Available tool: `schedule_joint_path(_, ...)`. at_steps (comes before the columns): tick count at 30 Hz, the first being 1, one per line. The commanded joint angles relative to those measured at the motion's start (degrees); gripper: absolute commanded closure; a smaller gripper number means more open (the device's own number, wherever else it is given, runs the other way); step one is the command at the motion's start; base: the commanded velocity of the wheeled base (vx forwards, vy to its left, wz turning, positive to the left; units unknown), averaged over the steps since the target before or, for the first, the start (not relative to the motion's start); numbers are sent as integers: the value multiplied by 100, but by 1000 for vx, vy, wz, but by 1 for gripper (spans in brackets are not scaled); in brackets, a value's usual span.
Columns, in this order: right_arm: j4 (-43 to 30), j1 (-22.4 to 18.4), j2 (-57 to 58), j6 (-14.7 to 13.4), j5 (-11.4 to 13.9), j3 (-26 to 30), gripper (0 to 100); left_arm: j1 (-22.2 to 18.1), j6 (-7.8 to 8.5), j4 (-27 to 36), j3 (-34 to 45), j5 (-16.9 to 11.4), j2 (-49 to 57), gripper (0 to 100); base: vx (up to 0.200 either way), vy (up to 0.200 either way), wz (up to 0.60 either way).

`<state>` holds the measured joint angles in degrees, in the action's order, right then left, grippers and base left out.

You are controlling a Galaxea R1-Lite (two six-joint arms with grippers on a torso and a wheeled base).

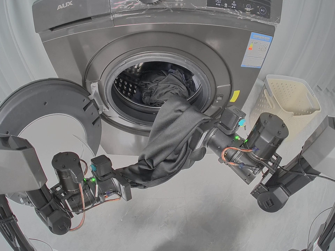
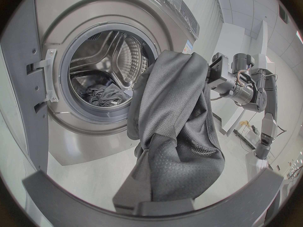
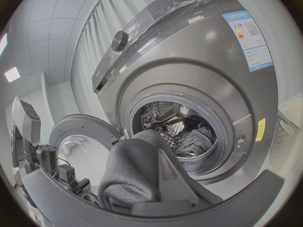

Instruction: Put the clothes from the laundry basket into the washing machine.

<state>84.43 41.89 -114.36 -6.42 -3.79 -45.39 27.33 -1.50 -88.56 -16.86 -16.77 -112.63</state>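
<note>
Both grippers are clamped on one dark grey mesh garment [image 1: 171, 133]: left gripper [image 1: 131, 182] at lower left, right gripper [image 1: 197, 142] at centre. Its upper end reaches the open mouth of the grey front-loading washing machine [image 1: 209, 42], where dark clothes [image 1: 157, 84] lie inside. A cream perforated plastic laundry basket [image 1: 293, 94] stands at right.

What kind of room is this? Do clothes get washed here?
Probably a laundry corner, maybe a test room: a washing machine with its door open, dark clothes in the drum, a dark garment held before it, and a laundry basket beside it.
</note>
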Motion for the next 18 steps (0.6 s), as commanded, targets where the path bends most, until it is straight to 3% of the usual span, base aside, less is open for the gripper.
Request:
schedule_joint_path(1,3,30,19,1,1,-14,100,-17,-17,-3,-54,-1,-137,100,0,0,0)
schedule_joint_path(2,3,21,10,1,1,-14,100,-35,-8,6,-63,-10,-145,0,0,0,0)
schedule_joint_path(7,3,-75,-34,1,1,-111,100,-9,-26,6,192,-54,-172,0,0,0,0)
schedule_joint_path(8,3,-111,-60,1,1,-146,100,0,-26,-3,350,-159,-137,0,0,0,0)
schedule_joint_path(11,3,-163,-104,1,-78,-225,100,106,27,6,816,-819,-31,0,0,0,0)
schedule_joint_path(13,-6,-163,-104,1,-87,-269,100,158,141,6,1018,-1074,-5,0,0,0,0)
schedule_joint_path(15,-14,-163,-104,1,-87,-313,100,158,273,6,1088,-1153,-22,0,0,0,0)
schedule_joint_path(16,-32,-163,-95,1,-87,-348,100,158,414,6,1141,-1188,-22,0,0,0,0)
schedule_joint_path(18,-111,-163,-95,1,-87,-401,100,167,493,6,1194,-1267,4,0,0,0,0)
